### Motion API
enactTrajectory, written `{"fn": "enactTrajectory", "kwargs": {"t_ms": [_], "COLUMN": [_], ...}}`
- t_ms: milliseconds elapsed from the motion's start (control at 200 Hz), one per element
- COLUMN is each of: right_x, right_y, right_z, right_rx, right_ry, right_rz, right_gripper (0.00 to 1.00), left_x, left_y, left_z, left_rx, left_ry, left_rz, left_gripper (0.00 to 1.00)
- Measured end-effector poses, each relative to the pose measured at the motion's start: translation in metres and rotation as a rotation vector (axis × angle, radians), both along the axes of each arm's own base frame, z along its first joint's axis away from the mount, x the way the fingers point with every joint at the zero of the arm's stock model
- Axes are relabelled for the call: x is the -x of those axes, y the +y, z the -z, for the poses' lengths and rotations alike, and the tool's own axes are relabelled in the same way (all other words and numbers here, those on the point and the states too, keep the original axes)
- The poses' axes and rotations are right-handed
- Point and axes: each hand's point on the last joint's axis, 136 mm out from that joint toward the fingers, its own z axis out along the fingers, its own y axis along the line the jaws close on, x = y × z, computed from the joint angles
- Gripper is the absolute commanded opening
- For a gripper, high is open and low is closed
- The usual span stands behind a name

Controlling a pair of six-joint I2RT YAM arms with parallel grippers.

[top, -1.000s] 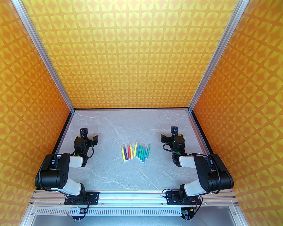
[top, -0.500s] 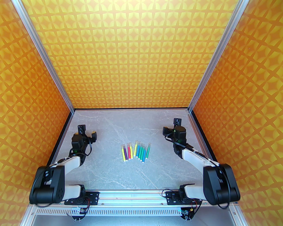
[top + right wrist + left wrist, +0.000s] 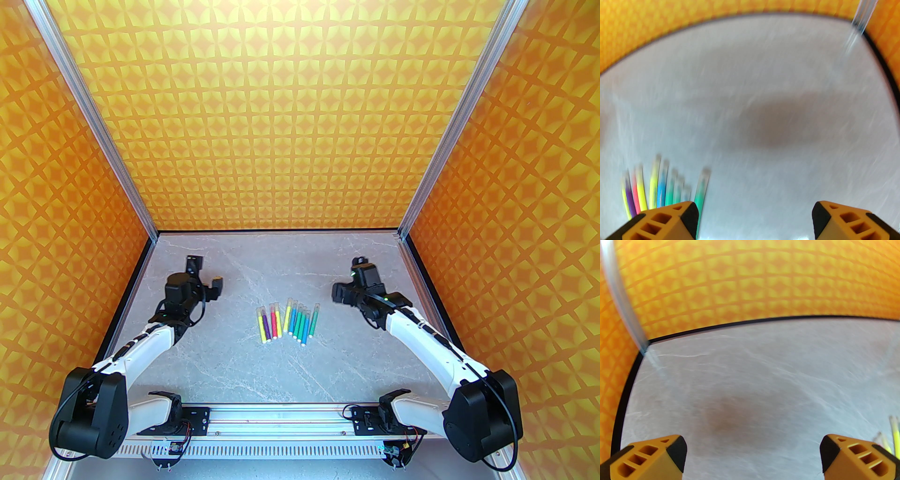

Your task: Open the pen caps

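The pens [image 3: 287, 322] lie side by side in a tight row at mid table [image 3: 234, 370], btwn the two arms, white plugs twd the near edge. The clear pen caps [image 3: 294, 304] look seated on the far ends. L gripper [image 3: 752, 451] hangs over bare table left of the row, well apart from it, jaws spread wide w/ nothing btwn them; R gripper [image 3: 754, 211] hangs right of the row, near but not touching, jaws likewise apart & empty, its wrist view blurred w/ pens at lower left.
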Motion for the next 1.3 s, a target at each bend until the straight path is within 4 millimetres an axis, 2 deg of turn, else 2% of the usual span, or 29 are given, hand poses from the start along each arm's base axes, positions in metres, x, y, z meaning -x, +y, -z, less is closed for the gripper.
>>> {"fn": "enactTrajectory", "kwargs": {"t_ms": [70, 240, 410, 585, 1010, 1300], "right_x": [0.013, 0.029, 0.039, 0.043, 0.033, 0.034], "right_y": [0.016, 0.048, 0.065, 0.071, 0.086, 0.086], "right_z": [0.008, 0.025, 0.048, 0.064, 0.09, 0.106], "right_rx": [-0.01, -0.024, -0.017, -0.023, -0.067, -0.057], "right_ry": [0.062, 0.165, 0.249, 0.303, 0.363, 0.401], "right_rz": [-0.036, -0.091, -0.105, -0.086, -0.04, -0.02], "right_gripper": [0.81, 0.77, 0.72, 0.64, 0.46, 0.42], "left_x": [0.004, 0.013, 0.017, 0.018, 0.019, 0.02], "left_y": [-0.01, -0.031, -0.04, -0.042, -0.042, -0.044], "left_z": [0.002, 0.01, 0.013, 0.014, 0.006, 0.006], "left_rx": [-0.016, -0.047, -0.062, -0.066, -0.061, -0.061], "left_ry": [0.019, 0.056, 0.064, 0.069, 0.048, 0.048], "left_rz": [0.034, 0.104, 0.137, 0.144, 0.145, 0.149], "left_gripper": [0.99, 0.99, 0.99, 0.99, 0.99, 0.99]}}
